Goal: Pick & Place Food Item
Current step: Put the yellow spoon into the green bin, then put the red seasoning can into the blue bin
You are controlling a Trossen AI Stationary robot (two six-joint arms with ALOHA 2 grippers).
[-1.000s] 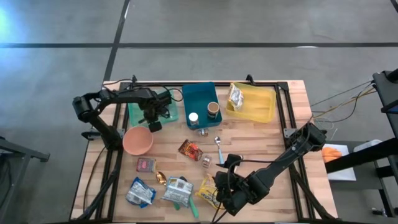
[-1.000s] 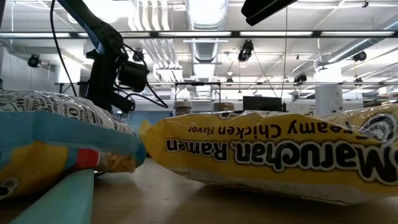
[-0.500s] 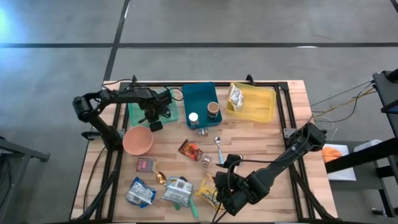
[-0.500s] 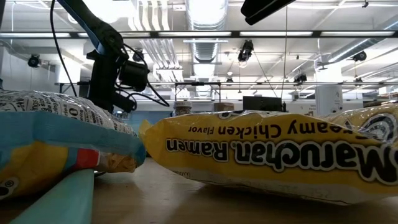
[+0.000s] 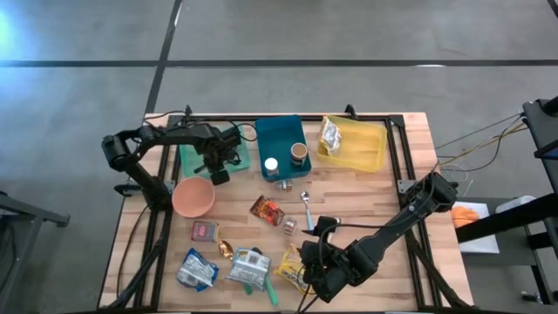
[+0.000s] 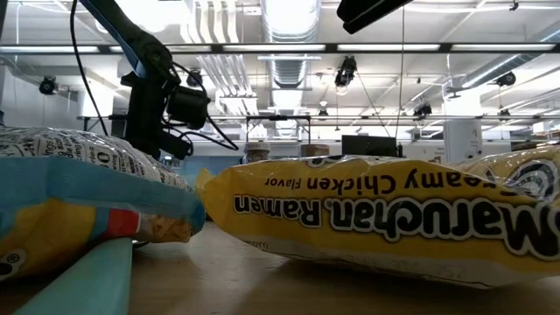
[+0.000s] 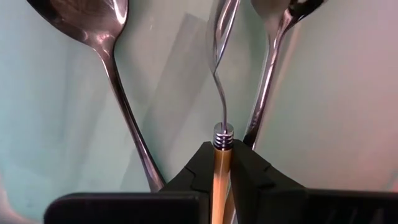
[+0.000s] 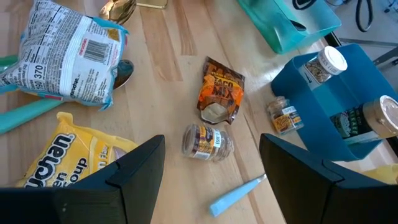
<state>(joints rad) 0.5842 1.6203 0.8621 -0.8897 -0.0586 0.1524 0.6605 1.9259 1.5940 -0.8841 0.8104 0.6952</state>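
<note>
My left gripper (image 5: 214, 170) hangs over the green tray (image 5: 187, 155) at the far left, shut on a gold-handled utensil (image 7: 222, 93) with a twisted metal neck. Food items lie on the near half of the table. They include a yellow ramen packet (image 5: 292, 269), a white noodle packet (image 8: 65, 53), an orange taco mix packet (image 8: 217, 90) and a small jar (image 8: 207, 142). Above the ramen packet my right gripper (image 8: 211, 142) stands open with nothing between its fingers. My left gripper pinches the utensil's gold handle (image 7: 222, 167) between its two fingers, just behind the ringed metal collar. The fingers come from above, pointing down. The metal neck reaches out over the tray floor between two spoons; whether it rests there I cannot tell.
Two spoons (image 7: 109, 37) (image 7: 273, 56) lie in the green tray. A blue bin (image 5: 283, 144) with jars and a yellow bin (image 5: 357, 146) holding a packet stand at the far edge. A pink bowl (image 5: 193, 197), a blue bag (image 5: 196, 269) and a light blue utensil (image 8: 239, 194) lie around.
</note>
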